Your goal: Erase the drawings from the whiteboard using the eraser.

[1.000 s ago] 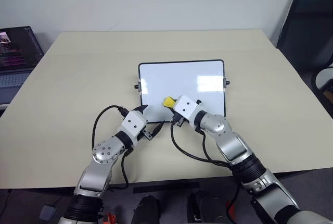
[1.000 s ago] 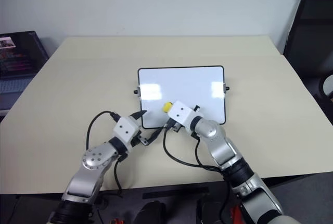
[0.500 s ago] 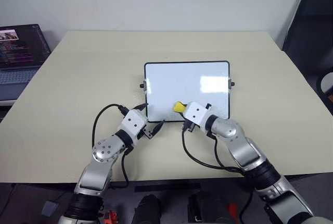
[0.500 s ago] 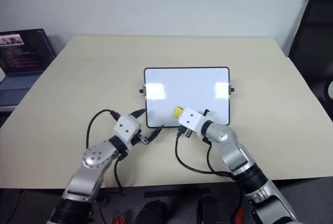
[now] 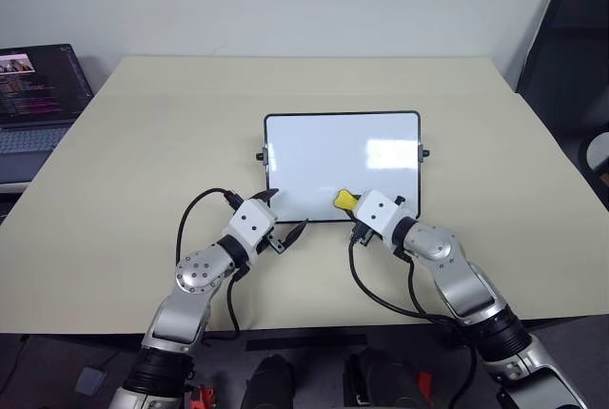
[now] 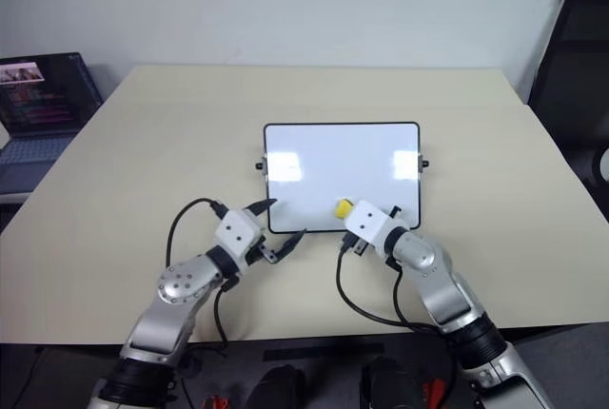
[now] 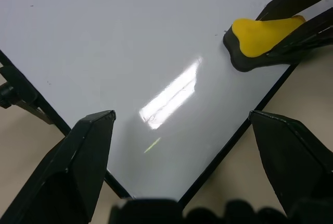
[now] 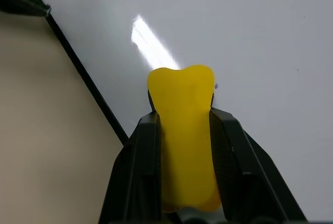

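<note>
Left eye view shows the right gripper (image 5: 350,204) with its fingers clamped on the eraser (image 5: 343,200), and the yellow block rests on the whiteboard (image 5: 333,143) close to the near edge, a little right of the middle. The left gripper (image 5: 285,216) has its fingers wide apart and holds nothing; it sits at the near left corner of the board, one finger over the frame, probably to keep the board steady. The drawings I cannot find: the white face looks clean in the pictures, apart from some very small specks in the wrist views. So my judgement is that the wiping step is almost finished or in its last strokes. The next move needs a flat, light sweep to the far part, if any mark remains there. The surface (image 5: 133,162) has much free room on all sides of the board. The laptop (image 5: 33,95) stands well apart at the far left.
</note>
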Tool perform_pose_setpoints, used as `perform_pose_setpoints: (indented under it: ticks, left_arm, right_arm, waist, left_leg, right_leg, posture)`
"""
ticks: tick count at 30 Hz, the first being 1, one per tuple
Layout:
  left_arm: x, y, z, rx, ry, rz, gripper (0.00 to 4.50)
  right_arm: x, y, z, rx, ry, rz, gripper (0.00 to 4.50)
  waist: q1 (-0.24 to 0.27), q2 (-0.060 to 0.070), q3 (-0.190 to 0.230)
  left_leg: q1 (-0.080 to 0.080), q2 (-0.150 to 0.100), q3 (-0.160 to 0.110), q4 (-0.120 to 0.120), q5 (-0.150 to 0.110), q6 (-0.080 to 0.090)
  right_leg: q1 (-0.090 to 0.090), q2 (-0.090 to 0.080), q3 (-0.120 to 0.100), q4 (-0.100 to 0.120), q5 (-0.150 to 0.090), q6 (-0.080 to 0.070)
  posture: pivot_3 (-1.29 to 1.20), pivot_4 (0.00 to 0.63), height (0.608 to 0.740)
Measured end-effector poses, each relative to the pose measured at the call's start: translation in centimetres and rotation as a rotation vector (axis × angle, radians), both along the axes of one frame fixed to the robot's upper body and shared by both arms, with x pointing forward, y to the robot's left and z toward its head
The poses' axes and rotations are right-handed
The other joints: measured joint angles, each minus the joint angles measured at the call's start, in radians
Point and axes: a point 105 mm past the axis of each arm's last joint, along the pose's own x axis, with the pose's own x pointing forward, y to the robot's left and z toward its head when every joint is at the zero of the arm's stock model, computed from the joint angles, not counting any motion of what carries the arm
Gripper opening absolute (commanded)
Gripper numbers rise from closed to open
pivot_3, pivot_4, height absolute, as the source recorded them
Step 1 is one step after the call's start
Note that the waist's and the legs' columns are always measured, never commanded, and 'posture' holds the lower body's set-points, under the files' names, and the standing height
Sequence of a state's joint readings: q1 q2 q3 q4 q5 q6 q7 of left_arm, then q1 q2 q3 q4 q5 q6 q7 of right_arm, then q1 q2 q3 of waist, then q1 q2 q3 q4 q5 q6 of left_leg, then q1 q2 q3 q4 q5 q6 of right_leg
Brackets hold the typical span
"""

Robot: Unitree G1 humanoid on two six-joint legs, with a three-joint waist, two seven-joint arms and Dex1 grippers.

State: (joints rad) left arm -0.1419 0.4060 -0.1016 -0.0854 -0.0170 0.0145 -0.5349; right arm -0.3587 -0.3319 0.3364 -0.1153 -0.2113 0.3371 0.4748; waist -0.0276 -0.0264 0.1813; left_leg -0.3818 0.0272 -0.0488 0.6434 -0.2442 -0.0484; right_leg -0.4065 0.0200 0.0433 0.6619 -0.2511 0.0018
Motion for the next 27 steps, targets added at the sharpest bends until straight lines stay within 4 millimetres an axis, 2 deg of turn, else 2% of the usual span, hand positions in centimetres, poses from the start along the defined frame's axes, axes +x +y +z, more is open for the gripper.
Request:
perform_pose_setpoints:
  ticks: [6,11,18,24,27]
  left_arm:
    - [-0.2,-0.8,-0.2,-0.015,0.009,-0.02,4.5]
    - [0.0,-1.0,0.1,-0.014,-0.002,-0.026,4.5]
    - [0.2,-1.0,0.3,-0.013,-0.006,-0.029,4.5]
    - [0.2,-0.9,0.1,-0.012,-0.002,-0.026,4.5]
    - [0.1,-0.7,0.0,-0.012,0.002,-0.018,4.5]
  right_arm:
    - [0.2,-1.8,0.8,0.081,-0.01,-0.066,0.98]
    - [0.4,-2.0,0.9,0.082,-0.023,-0.072,0.98]
    - [1.7,-1.1,1.7,0.082,-0.057,-0.08,0.98]
    - [2.0,1.2,1.9,0.071,-0.066,-0.04,0.98]
    - [2.0,1.6,1.7,0.049,-0.059,-0.03,0.98]
  waist:
    - [-0.002,0.0,0.001]
    - [-0.003,0.0,0.001]
    - [-0.008,0.0,0.001]
    - [-0.019,0.0,0.001]
    - [-0.024,0.0,0.001]
  left_leg:
    - [-0.002,0.0,0.001,-0.002,0.0,0.0]
    - [-0.002,0.0,0.0,-0.003,0.0,0.0]
    - [0.0,0.0,0.003,-0.003,0.0,0.0]
    - [0.001,0.001,0.004,-0.003,0.0,0.0]
    - [0.001,0.001,0.004,-0.003,0.0,0.0]
  right_leg:
    - [-0.002,0.0,0.0,-0.002,0.003,0.005]
    - [-0.004,0.002,0.0,-0.001,0.003,0.005]
    - [-0.003,0.003,0.0,0.0,0.003,0.005]
    - [-0.003,0.003,0.001,0.001,0.003,0.005]
    - [-0.003,0.003,0.001,0.001,0.003,0.005]
  posture:
    - [0.0,0.15,0.74]
    - [0.0,0.15,0.74]
    - [0.0,0.15,0.74]
    - [0.0,0.15,0.74]
    - [0.0,0.15,0.74]
